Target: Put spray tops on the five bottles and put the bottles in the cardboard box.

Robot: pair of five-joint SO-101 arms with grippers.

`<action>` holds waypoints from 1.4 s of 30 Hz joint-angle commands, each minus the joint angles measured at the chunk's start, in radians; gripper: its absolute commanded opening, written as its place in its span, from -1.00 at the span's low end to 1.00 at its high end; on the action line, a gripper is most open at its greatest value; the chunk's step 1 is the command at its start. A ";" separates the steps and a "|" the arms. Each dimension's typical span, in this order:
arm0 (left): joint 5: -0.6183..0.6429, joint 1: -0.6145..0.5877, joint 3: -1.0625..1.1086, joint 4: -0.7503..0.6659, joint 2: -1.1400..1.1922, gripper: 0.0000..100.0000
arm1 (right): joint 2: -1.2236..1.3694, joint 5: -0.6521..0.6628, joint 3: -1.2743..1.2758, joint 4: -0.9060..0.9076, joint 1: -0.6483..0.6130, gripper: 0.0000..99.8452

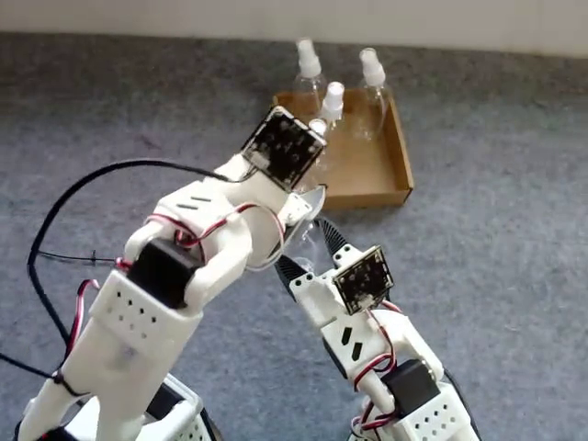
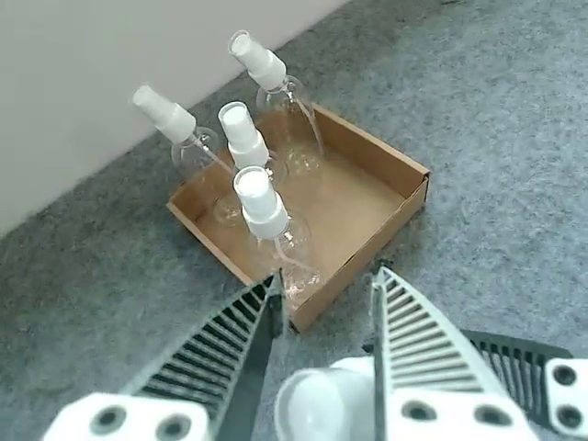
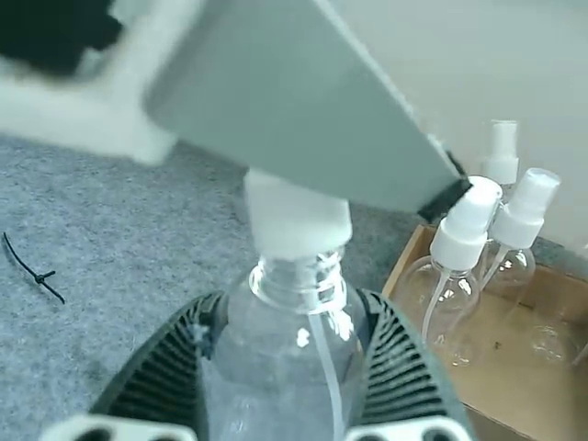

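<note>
My right gripper (image 3: 292, 308) is shut around a clear bottle (image 3: 289, 363) and holds it upright above the grey carpet, just in front of the cardboard box (image 1: 397, 175). A white spray top (image 3: 296, 220) sits on the bottle's neck, its tube hanging inside. My left gripper (image 2: 328, 276) comes down from above, partly open at that spray top (image 2: 317, 406). In the high view both grippers meet at the bottle (image 1: 310, 241) in front of the box. Several clear bottles with white spray tops (image 2: 259, 207) stand in the box (image 2: 367, 216).
The box lies close to the wall at the back of the carpet. A black cable (image 1: 55, 216) loops beside the left arm, and a small black cable tie (image 3: 32, 274) lies on the carpet. Open carpet stretches to either side of the box.
</note>
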 commanded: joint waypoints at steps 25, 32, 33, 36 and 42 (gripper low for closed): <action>-0.020 -0.082 -0.542 0.247 0.162 -0.70 | -0.013 -0.003 -0.010 0.071 0.001 -0.99; -0.018 -0.286 -0.541 0.396 0.157 -0.70 | -0.012 -0.005 -0.048 0.048 0.171 -0.99; -0.018 -0.303 -0.499 0.399 0.151 -0.70 | -0.001 -0.008 -0.074 0.013 0.219 -0.99; -0.020 -0.320 -0.357 0.396 0.142 -0.70 | 0.001 -0.008 -0.134 -0.105 0.317 -0.99; -0.026 -0.302 0.004 0.207 -0.021 -0.70 | 0.234 -0.031 -0.337 -0.105 0.341 -0.99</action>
